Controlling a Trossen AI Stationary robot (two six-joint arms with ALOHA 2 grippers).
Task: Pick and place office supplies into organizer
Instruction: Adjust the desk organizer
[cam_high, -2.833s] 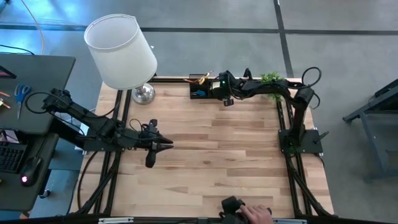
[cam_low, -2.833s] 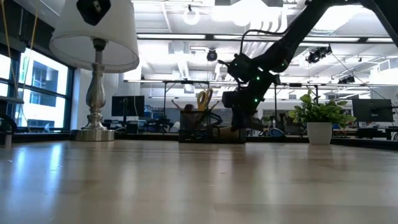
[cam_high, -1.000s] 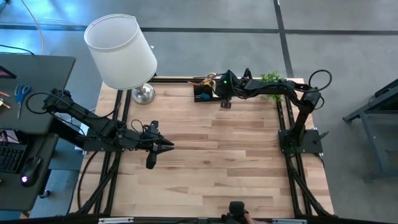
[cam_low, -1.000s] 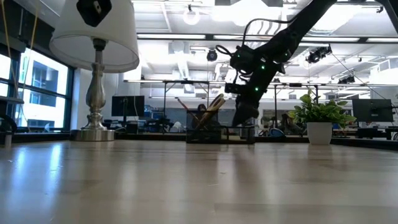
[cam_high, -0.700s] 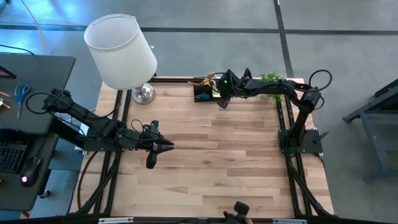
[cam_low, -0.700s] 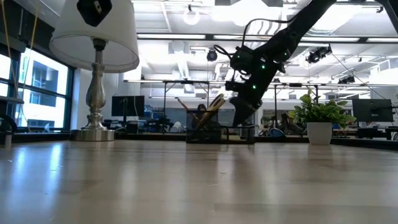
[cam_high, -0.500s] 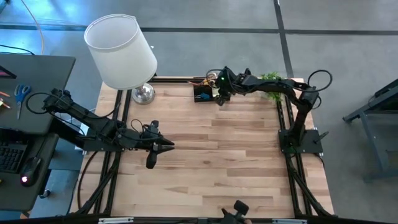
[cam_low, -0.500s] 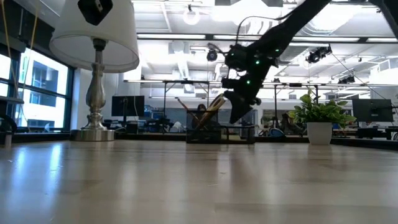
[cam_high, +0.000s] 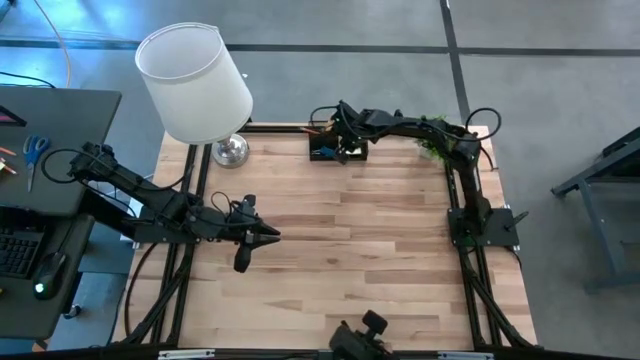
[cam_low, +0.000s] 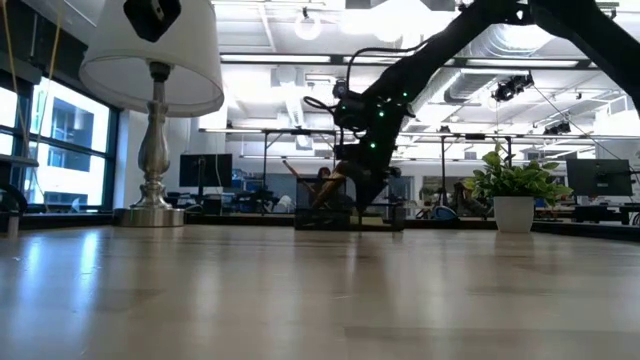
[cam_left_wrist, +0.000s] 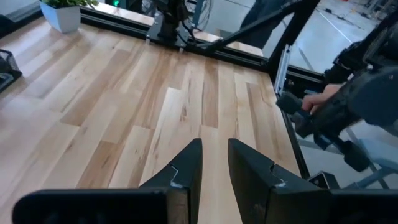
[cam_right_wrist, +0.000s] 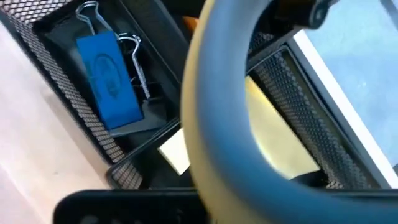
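High view: right claw (cam_high: 338, 140), shut, over the black organizer (cam_high: 328, 152) at the desk's (cam_high: 350, 250) far edge; whether it holds anything cannot be told. Left claw (cam_high: 262, 235) waits narrowly parted at left. Risk: the claw drags the organizer, spilling its blue eraser (cam_right_wrist: 109, 81).

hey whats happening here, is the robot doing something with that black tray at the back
The right arm reaches over the organizer at the back edge of the table, its right claw shut just above it. Inside the mesh tray lie a blue eraser, binder clips and a yellow sticky-note pad. The left claw waits over bare wood on the left side, holding nothing. The rest of the table carries no loose supplies.
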